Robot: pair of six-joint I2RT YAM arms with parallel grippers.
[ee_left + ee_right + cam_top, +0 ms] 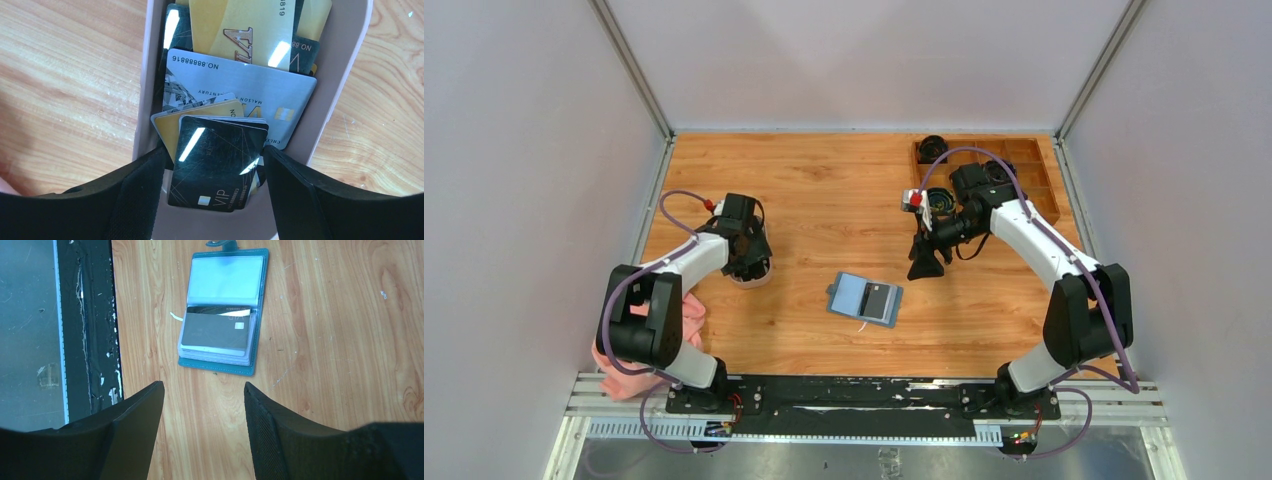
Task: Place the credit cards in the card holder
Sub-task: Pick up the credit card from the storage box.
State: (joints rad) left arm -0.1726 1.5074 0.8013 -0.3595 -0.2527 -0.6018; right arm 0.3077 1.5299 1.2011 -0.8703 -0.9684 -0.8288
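Your left gripper (214, 152), jaws wide, straddles the credit cards (240, 85) stacked in the dish (345, 75), the card holder (865, 298) well apart from it, so closing could pinch several at once.

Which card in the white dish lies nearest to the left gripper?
The black VIP card: it lies on top, between the jaws of the left gripper. The silver card and the gold cards lie beyond it in the white dish.
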